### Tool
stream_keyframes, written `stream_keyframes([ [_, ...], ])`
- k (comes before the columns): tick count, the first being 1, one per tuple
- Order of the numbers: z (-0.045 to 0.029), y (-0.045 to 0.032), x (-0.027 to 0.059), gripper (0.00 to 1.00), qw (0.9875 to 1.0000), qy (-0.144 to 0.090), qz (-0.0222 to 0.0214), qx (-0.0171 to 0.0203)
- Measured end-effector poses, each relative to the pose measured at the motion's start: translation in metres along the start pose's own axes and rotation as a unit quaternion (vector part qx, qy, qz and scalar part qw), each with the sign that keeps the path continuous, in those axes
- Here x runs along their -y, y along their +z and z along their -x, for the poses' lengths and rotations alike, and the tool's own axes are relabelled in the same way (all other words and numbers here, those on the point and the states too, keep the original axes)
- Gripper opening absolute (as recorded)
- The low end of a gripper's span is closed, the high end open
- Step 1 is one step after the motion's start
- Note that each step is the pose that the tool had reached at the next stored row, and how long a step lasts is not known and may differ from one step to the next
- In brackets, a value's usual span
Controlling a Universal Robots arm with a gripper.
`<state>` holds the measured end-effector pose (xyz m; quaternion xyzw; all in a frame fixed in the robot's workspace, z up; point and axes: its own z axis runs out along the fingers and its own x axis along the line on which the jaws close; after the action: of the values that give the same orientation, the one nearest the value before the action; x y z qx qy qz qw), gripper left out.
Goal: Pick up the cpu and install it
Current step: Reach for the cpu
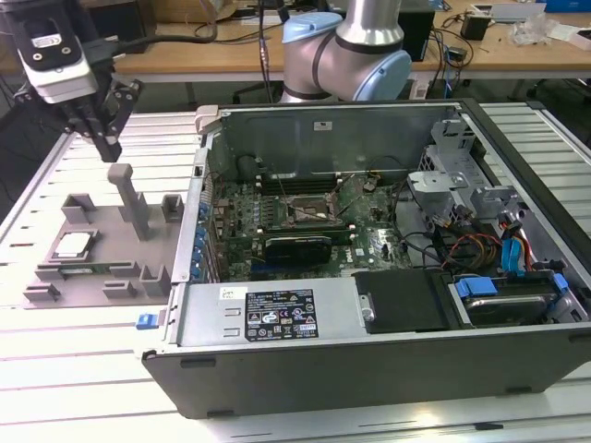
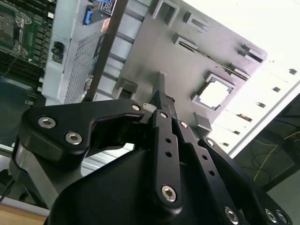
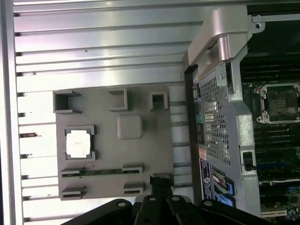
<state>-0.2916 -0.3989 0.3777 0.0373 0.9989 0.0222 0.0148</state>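
Nearest me the open computer case lies on its side on the slatted table, with its socket showing in the middle of the board. Beside the case, at the exterior view's left, a grey tray holds the cpu flat in a square pocket, untouched. Past it, over the tray, the hand hangs empty with its fingers pressed together. I'd worry about that: closed like this it would land on the chip's top, not around it. The tall post stands just below and beside the hand and could get clipped. The case's side wall bars any low path to the socket, and a chip set in tilted could damage it. Behind the case rises the arm.
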Motion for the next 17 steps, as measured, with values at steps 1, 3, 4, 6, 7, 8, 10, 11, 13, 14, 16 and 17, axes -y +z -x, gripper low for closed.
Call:
stream_keyframes([
  [1, -0.0037, 0.0006, 0.0003, 0.11, 1.0, 0.0, 0.0, 0.0001],
  [3, -0.0093, 0.0015, 0.0007, 0.11, 1.0, 0.0, 0.0, 0.0002],
  [4, -0.0117, 0.0021, 0.001, 0.11, 1.0, 0.0, 0.0, 0.0002],
  [6, -0.0182, 0.004, 0.0015, 0.11, 1.0, 0.0, 0.0, 0.0002],
  [7, -0.0249, 0.0061, 0.0021, 0.11, 1.0, 0.0, 0.0, 0.0003],
  [8, -0.0309, 0.0088, 0.0026, 0.11, 1.0, 0.0, 0.0, 0.0003],
  [10, -0.0361, 0.0117, 0.0029, 0.11, 1.0, 0.0, 0.0, 0.0002],
  [11, -0.0388, 0.0133, 0.003, 0.11, 1.0, 0.0, 0.0, 0.0002],
  [13, -0.0431, 0.0156, 0.0031, 0.11, 1.0, 0.0, 0.0, 0.0002],
  [14, -0.0454, 0.017, 0.0032, 0.11, 1.0, 0.0, 0.0, 0.0002],
  [16, -0.0526, 0.0211, 0.0037, 0.11, 1.0, 0.0, -0.0001, 0.0002],
  [17, -0.0541, 0.022, 0.0037, 0.11, 1.0, 0.0, -0.0001, 0.0002],
])
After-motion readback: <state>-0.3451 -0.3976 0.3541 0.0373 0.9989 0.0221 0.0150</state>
